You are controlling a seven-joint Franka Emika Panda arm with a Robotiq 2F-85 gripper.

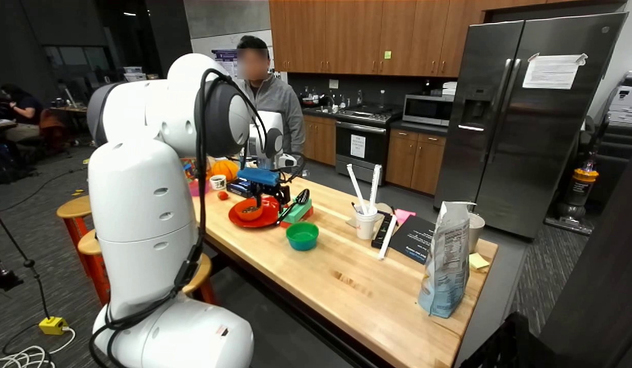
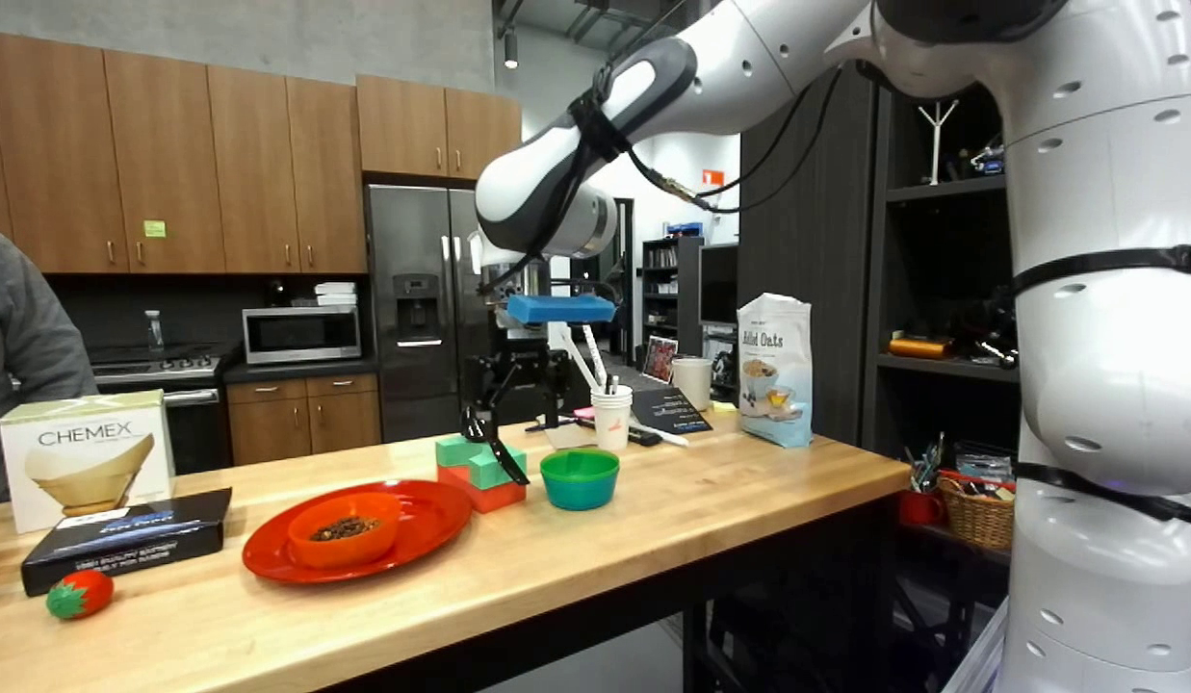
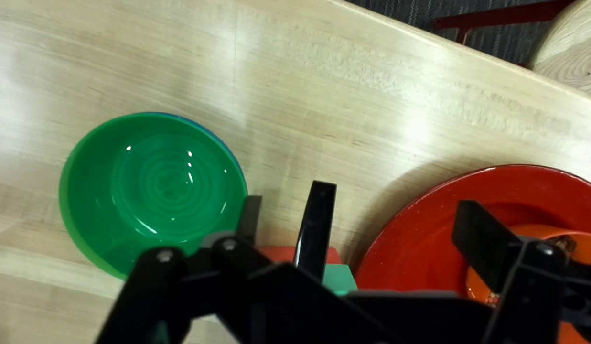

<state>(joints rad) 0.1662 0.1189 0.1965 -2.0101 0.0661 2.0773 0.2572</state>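
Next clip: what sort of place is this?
Most likely a kitchen area, though whether it belongs to a lab or office is less certain. In an exterior view, a large refrigerator, an oven and a microwave stand beyond the wooden table.

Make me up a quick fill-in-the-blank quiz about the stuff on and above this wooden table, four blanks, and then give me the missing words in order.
1. The bowl on the red plate is coloured ____.
2. The white box behind the flat black box bears the large printed name ____.
3. In the wrist view, the end effector, holding nothing, is not shut but ____.
4. The green blocks sit on top of blocks coloured ____.

Missing words: orange; CHEMEX; open; red.
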